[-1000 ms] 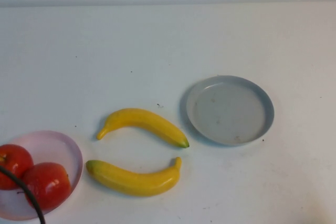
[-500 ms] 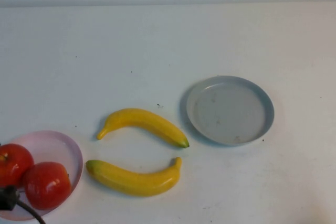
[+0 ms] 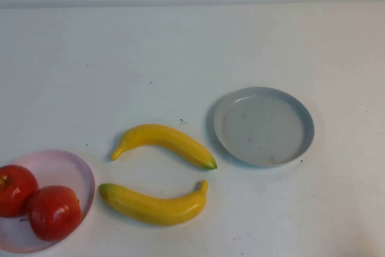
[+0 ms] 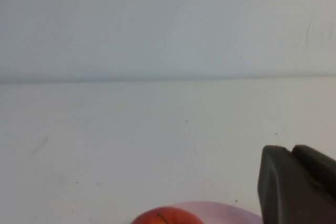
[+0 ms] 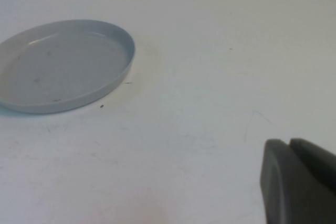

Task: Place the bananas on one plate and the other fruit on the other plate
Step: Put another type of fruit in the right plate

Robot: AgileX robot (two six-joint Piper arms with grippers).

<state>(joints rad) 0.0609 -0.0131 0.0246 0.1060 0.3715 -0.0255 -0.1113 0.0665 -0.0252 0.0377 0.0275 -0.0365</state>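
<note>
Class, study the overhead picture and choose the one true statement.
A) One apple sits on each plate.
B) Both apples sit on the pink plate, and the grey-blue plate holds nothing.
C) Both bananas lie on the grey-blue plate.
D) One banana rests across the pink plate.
B: both apples sit on the pink plate, the grey-blue plate holds nothing, and the bananas lie on the table between them. Neither gripper appears in the high view.

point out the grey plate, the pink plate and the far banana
grey plate (image 3: 224,129), high view, bare floor near its left rim
pink plate (image 3: 66,170), high view, bare floor behind the apples
far banana (image 3: 165,139), high view, middle of its body
</note>
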